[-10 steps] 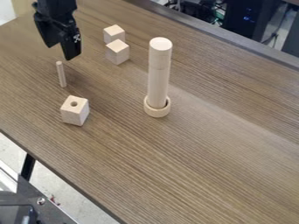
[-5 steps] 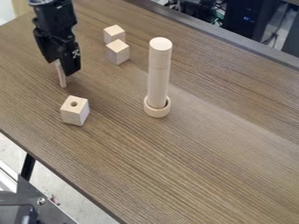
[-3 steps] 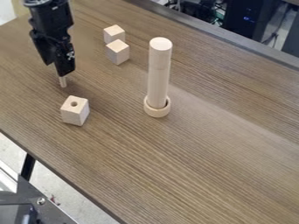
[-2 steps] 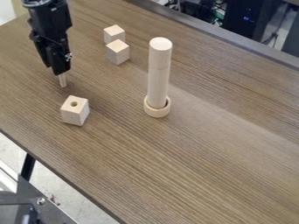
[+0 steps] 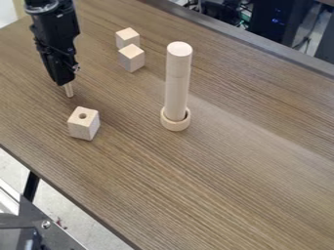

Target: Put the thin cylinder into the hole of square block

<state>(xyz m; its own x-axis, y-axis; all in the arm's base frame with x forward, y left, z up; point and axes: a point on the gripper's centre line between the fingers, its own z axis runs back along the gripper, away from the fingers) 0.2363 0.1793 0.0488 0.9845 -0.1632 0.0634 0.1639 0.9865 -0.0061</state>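
Black end effector looks closed on the thin tan wooden cylinder, so lift straight up before swinging over.

The gripper is black. The thin cylinder is pale tan, and the square block is light cream-beige with a dark brown hole. The tall cylinder and the ring are creamy yellow-beige. The tabletop is mid-brown, streaked with fine darker wood grain. The floor is mottled pale grey.
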